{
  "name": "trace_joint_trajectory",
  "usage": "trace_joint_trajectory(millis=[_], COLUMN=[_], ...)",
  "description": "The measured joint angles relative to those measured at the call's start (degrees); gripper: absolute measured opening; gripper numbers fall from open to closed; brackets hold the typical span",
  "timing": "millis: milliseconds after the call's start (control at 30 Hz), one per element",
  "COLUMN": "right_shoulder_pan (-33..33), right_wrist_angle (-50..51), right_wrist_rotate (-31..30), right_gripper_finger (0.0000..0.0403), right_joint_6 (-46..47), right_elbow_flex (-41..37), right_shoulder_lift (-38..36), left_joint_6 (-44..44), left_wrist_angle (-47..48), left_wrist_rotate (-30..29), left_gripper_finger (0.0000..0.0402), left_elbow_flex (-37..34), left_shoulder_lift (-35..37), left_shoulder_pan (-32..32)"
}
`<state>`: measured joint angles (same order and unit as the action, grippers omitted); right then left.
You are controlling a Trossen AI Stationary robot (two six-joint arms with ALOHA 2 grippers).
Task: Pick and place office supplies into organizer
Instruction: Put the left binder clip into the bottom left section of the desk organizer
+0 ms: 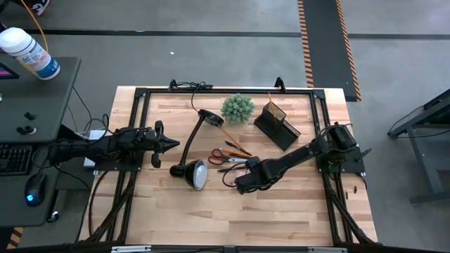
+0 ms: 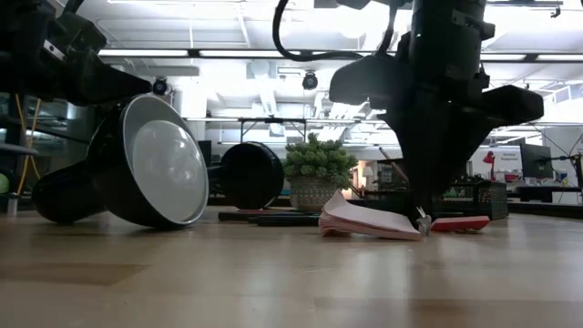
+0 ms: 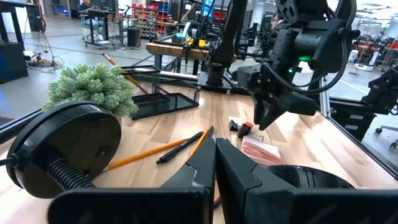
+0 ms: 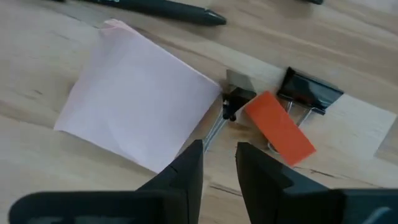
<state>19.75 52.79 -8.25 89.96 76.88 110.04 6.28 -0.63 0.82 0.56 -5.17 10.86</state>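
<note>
- right pincer (image 4: 219, 163) low over the bench (image 1: 281, 211), fingers narrowed to a slim gap; nothing visibly pinched; tips sit at the corner of the pink sticky-note pad (image 4: 140, 99), right by a small black clip part (image 4: 236, 102)
- risk: fingers straddle pad edge and clip at once; closing could nip only a few top sheets, pad already curls up in the low view, so it may fan or tear
- risk: orange tab (image 4: 278, 124) and black binder clip (image 4: 310, 90) just beside; a sweep could shove them
- organizer (image 1: 278, 123) well apart, far right near the plant (image 1: 238, 107); scissors (image 1: 225, 156) and pencils (image 1: 235, 144) left of the pad
- left pincer (image 1: 169, 144) pressed together, waiting at left by the lamp (image 1: 193, 172)
- right wrist view best shows clip layout; high view hides pad under the arm; low view alone shows the lifted sheets
</note>
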Motion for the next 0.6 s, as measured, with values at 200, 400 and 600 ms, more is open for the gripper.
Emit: trace_joint_trajectory(millis=[200,400,600], right_shoulder_pan=[-0.88,-2.1,-2.19], right_wrist_angle=[0.11,0.38,1.43], right_wrist_rotate=[-0.36,-0.79,-0.22], right_gripper_finger=[0.0087,0.0087,0.0087], right_joint_6=[0.21,-0.48,-0.7], right_elbow_flex=[0.0,0.0,0.0], right_shoulder_lift=[0.0,0.0,0.0], left_joint_6=[0.0,0.0,-0.02], left_wrist_angle=[0.0,-0.01,0.01], left_wrist_rotate=[0.01,0.0,0.02], left_gripper_finger=[0.0001,0.0001,0.0001], left_elbow_flex=[0.0,0.0,0.0], left_shoulder_lift=[0.0,0.0,0.0], left_shoulder_pan=[-0.01,-0.01,-0.01])
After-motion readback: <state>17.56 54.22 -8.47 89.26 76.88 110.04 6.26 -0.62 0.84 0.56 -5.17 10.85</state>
